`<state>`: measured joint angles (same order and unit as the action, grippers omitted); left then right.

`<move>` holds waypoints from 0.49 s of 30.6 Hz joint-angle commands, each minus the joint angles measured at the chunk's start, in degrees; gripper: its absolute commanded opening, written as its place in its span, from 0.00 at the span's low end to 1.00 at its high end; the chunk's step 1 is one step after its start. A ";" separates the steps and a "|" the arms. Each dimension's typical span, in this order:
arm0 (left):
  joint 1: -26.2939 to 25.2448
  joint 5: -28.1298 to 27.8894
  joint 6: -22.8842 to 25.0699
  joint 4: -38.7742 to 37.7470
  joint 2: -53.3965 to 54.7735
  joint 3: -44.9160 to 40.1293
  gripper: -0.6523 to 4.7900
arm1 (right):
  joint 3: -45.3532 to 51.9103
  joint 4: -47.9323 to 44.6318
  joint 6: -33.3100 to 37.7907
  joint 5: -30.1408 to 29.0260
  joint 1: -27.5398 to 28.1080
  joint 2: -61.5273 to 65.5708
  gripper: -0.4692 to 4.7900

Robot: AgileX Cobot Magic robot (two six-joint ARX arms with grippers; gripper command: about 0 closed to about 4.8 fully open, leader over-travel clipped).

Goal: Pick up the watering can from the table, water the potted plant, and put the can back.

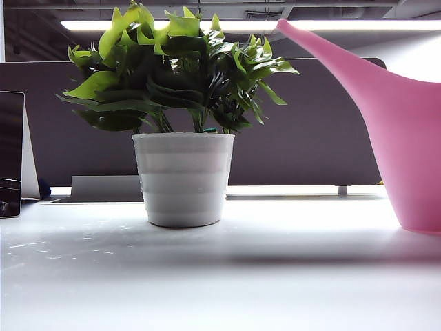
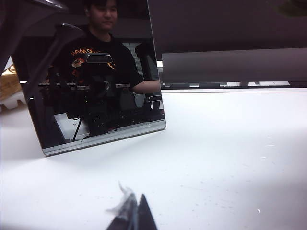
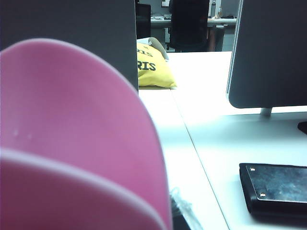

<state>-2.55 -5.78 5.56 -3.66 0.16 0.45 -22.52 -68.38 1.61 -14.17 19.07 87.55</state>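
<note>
The pink watering can (image 1: 406,138) stands on the white table (image 1: 207,276) at the right edge of the exterior view, its long spout rising toward the potted plant (image 1: 179,69). The plant's white ribbed pot (image 1: 183,179) stands mid-table. Neither arm shows in that view. In the right wrist view the watering can (image 3: 72,120) fills the space in front of the camera. My right gripper (image 3: 139,213) is closed around it; one finger (image 3: 184,213) lies against its side and the other is hidden. My left gripper (image 2: 135,203) is shut and empty, low over bare table.
A dark reflective panel (image 2: 96,76) leans on the table ahead of the left gripper, also visible at the far left (image 1: 10,152). Beyond the can are a black flat device (image 3: 276,187), a monitor (image 3: 268,52) and a yellow cushion (image 3: 151,69). A grey partition (image 1: 310,138) backs the table.
</note>
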 commanded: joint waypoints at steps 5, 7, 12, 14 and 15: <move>-0.09 0.00 0.00 0.70 0.07 0.04 0.11 | -0.52 -3.72 1.60 0.07 0.04 -0.57 0.22; -0.09 0.02 0.00 0.70 0.07 0.04 0.11 | -0.52 -3.30 1.60 0.07 0.04 -0.57 0.26; -0.09 0.00 0.00 0.70 0.07 0.04 0.11 | -0.46 -0.11 1.60 0.07 0.00 -0.57 0.33; -0.09 0.00 0.00 0.70 0.07 0.04 0.11 | -0.22 0.55 1.60 0.07 0.00 -0.57 0.33; -0.09 0.02 0.00 0.70 0.07 0.04 0.11 | -0.02 0.55 1.60 0.07 0.00 -0.57 0.33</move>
<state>-2.55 -5.78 5.56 -3.66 0.16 0.45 -22.50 -66.04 2.13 -13.93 19.05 87.44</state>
